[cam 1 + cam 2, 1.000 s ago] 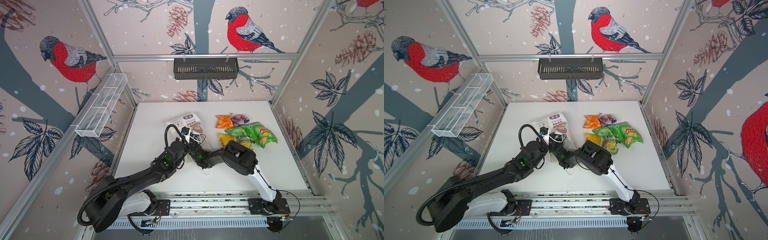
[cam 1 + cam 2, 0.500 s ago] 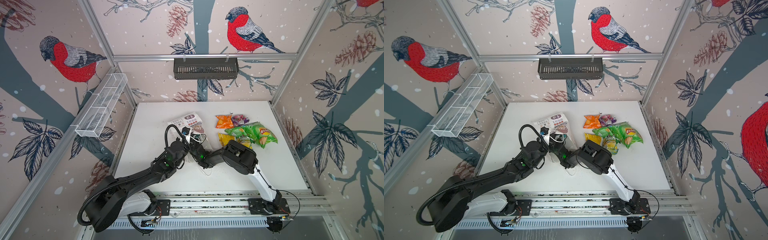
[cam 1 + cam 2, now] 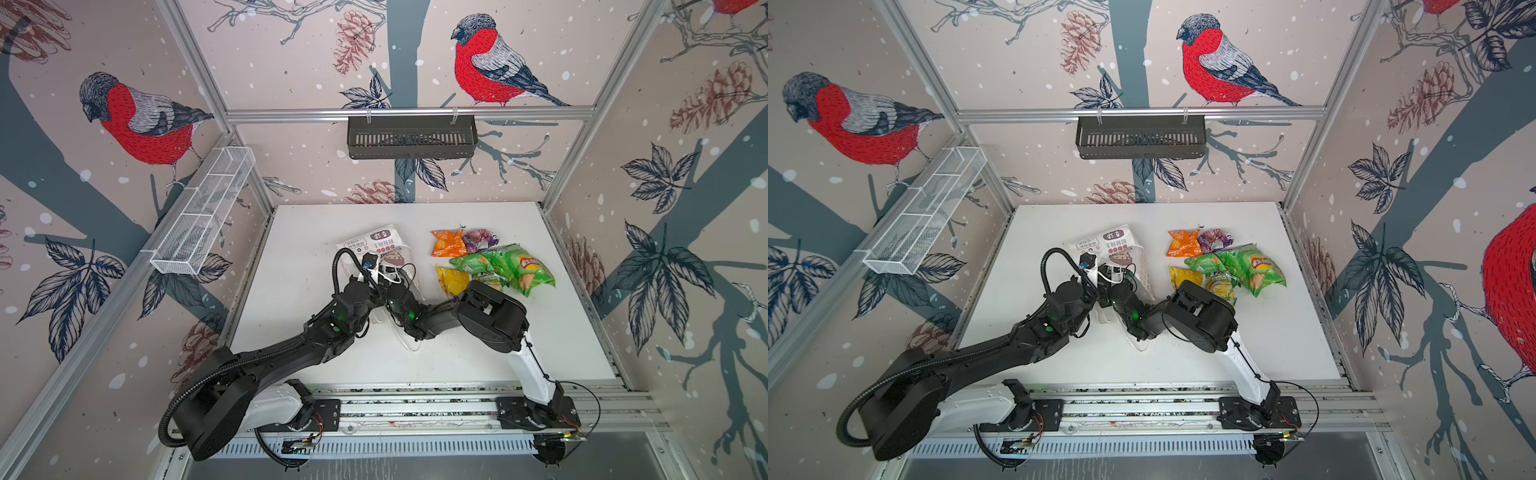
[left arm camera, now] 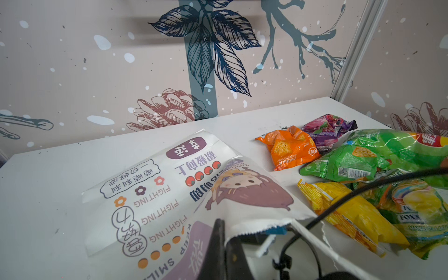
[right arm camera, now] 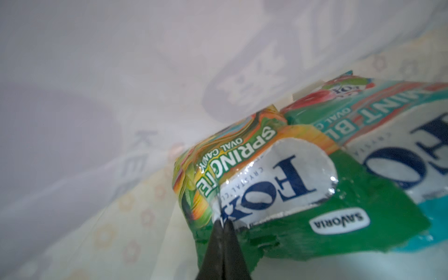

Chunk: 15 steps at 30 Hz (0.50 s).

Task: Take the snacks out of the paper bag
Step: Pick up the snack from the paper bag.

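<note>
Lying flat on the table, the paper bag points its mouth toward the arm bases. L gripper: jaws together, clamped on the bag's torn upper rim, which is raised off the lower wall. R gripper: inside the bag, jaws pinched on the edge of a green candy packet. Teal packet touches it, also inside. Outside, to the bag's right: orange packet, purple packet, yellow packet, chip bag.
</note>
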Available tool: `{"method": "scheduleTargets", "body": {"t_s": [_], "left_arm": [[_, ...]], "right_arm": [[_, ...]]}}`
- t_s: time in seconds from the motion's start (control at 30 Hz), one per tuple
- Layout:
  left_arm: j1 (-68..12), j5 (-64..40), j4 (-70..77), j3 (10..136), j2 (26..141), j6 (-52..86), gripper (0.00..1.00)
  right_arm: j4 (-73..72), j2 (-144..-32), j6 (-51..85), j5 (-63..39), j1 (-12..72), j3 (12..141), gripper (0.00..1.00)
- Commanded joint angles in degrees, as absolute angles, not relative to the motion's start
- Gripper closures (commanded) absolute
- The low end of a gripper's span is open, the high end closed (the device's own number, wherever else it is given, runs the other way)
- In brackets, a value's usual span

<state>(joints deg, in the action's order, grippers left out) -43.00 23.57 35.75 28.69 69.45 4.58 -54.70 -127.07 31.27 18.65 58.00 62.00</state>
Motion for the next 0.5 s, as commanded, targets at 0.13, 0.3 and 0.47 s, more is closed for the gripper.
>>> {"method": "scheduleTargets", "body": {"t_s": [0.13,0.3,0.47], "left_arm": [[-42.98,28.98,35.36,29.02,69.27,6.16,1.0],[-42.98,29.82,35.6,28.85,69.09,6.45,1.0],[-42.98,30.2,35.75,28.73,69.09,6.68,1.0]], "right_arm": [[-59.2,-122.23,30.7,21.64,60.01,55.65,0.98],[-58.86,-117.52,30.55,22.76,61.4,50.2,0.99],[-56.85,-112.39,30.02,25.19,63.44,45.89,0.99]]}}
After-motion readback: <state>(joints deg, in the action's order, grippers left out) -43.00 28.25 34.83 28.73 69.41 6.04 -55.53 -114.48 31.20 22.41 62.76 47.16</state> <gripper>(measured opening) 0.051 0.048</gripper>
